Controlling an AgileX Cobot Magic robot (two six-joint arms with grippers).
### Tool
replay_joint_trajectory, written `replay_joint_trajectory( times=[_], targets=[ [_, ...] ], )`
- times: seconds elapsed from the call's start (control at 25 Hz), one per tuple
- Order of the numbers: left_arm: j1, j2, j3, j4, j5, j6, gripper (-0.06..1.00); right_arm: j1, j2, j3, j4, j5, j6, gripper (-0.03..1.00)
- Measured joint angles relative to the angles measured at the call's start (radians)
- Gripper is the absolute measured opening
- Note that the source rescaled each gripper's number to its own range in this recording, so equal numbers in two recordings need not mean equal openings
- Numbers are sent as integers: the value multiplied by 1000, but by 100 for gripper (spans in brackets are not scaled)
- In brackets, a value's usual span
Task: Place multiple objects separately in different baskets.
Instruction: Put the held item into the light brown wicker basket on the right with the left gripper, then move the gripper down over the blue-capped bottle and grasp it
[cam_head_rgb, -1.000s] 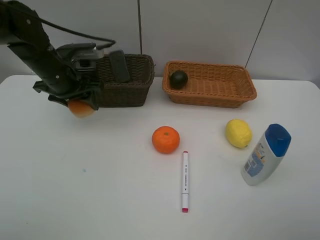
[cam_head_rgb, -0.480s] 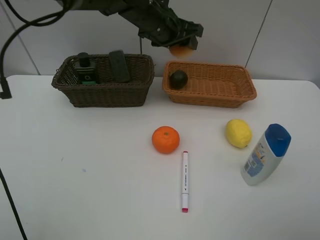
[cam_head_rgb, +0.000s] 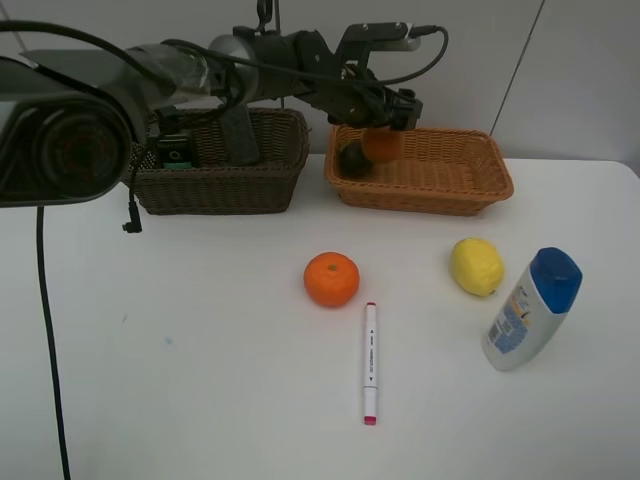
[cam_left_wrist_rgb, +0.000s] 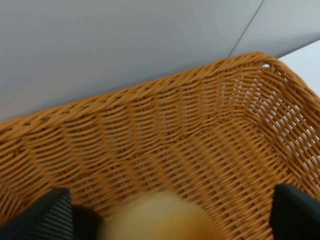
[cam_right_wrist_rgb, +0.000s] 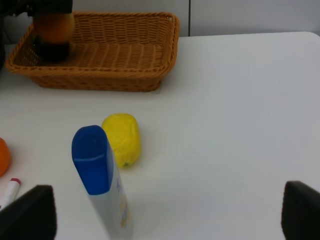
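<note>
Left gripper (cam_head_rgb: 380, 118) hovers over tan basket (cam_head_rgb: 440, 195), apparently open.

White table (cam_head_rgb: 200, 380); pale grey panelled wall (cam_head_rgb: 430, 50) behind, thin dark seams (cam_head_rgb: 516, 70); even light.

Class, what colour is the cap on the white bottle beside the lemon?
Blue. The cap shows best in the right wrist view.
</note>
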Motion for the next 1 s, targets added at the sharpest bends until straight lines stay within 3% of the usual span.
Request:
replay_joint_trajectory(
  times=[0.16,0.28,0.52,0.72,0.84,1.0],
  targets=[
    [0,-4,-6,0,12,0,100,0,0,0,0,0,0,100],
    [4,-31,-6,0,102,-4,100,0,0,0,0,0,0,100],
    [63,-204,-11,15,497,-125,100,0,0,0,0,0,0,100],
    [178,-326,-15,172,886,-297,100,0,0,0,0,0,0,100],
    [244,-381,21,260,921,-339,100,0,0,0,0,0,0,100],
    [318,-478,122,311,922,-347,100,0,0,0,0,0,0,100]
  ],
)
